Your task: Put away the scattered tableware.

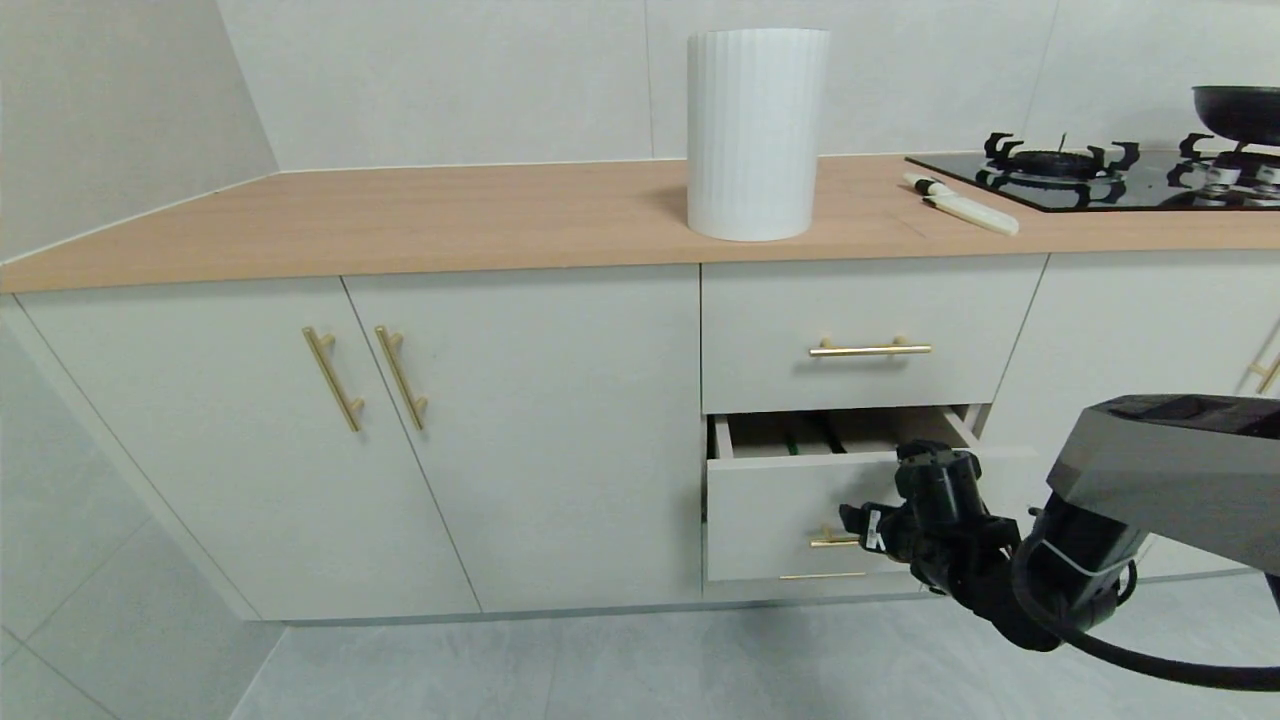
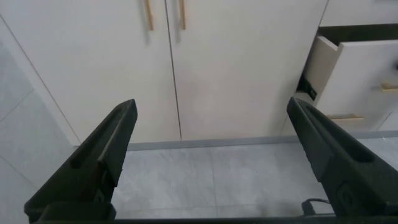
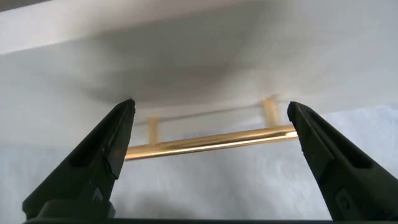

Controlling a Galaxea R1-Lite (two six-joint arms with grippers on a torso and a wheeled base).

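Observation:
A white knife [image 1: 960,203] lies on the wooden counter [image 1: 400,215] beside the hob. Below it the lower drawer [image 1: 780,505] stands pulled partly out, with dark dividers showing inside. My right gripper [image 1: 858,530] is open right in front of that drawer's gold handle [image 1: 832,541]. In the right wrist view the handle [image 3: 211,142] runs across the gap between the right gripper's [image 3: 210,111] spread fingers, untouched. My left gripper [image 2: 211,104] hangs open and empty low above the floor, facing the cabinet doors [image 2: 168,62], with the open drawer [image 2: 354,74] off to one side.
A tall white ribbed canister [image 1: 757,133] stands on the counter above the drawers. The black gas hob [image 1: 1100,178] with a dark pan [image 1: 1240,108] sits at the right end. The upper drawer [image 1: 865,330] is shut. Grey tiled floor [image 1: 600,670] lies below.

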